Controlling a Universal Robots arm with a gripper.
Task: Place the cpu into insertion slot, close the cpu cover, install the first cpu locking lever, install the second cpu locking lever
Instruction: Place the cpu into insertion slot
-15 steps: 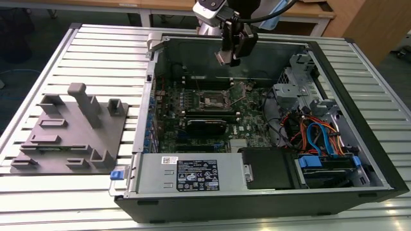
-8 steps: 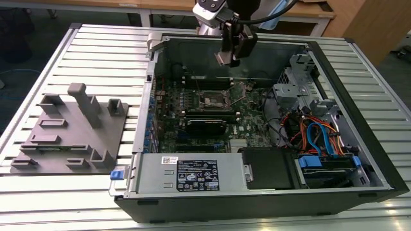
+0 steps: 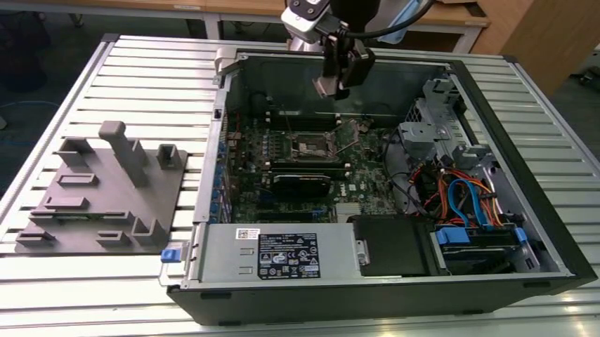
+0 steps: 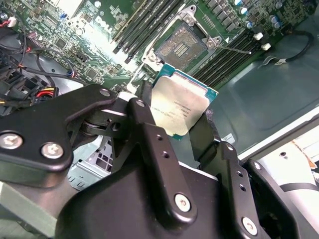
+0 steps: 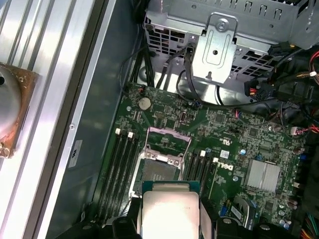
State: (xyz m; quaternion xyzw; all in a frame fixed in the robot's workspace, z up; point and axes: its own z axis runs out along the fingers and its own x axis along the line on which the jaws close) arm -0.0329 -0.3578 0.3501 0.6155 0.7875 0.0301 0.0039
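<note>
Cpu [image 4: 182, 107] clamped by opposite edges between the two fingers of the gripper [image 4: 177, 113], I judge so that its faces stay untouched. It hangs above the slot [image 5: 159, 169], apart from it and not yet seated. Cover [image 5: 169, 130] stands swung back off the slot, which leaves the dark centre bare for the chip; I count one cpu, one slot, one cover, one gripper.
</note>
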